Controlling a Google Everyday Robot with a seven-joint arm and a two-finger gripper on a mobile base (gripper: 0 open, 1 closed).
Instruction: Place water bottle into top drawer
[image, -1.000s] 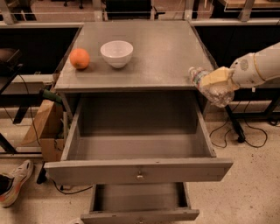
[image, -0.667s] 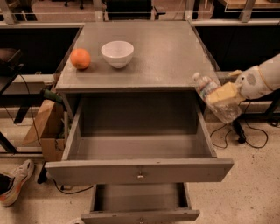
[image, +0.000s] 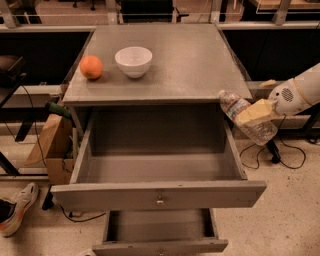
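Camera view: gripper (image: 256, 113) clamps the bottle (image: 259, 132) — tilted, cap up-left — just outside the open top drawer's (image: 160, 195) right wall, below the table's (image: 190, 60) front-right corner. Bowl (image: 133, 61) and orange (image: 91, 67) sit side by side on top.

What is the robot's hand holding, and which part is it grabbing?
The gripper, just off the right side of the open top drawer, holds the water bottle around its middle.

Arm (image: 301, 91) extends in from right; gripper (image: 254, 114) just outside top drawer (image: 234, 150) right wall, jaws clamped on water bottle (image: 260, 131).
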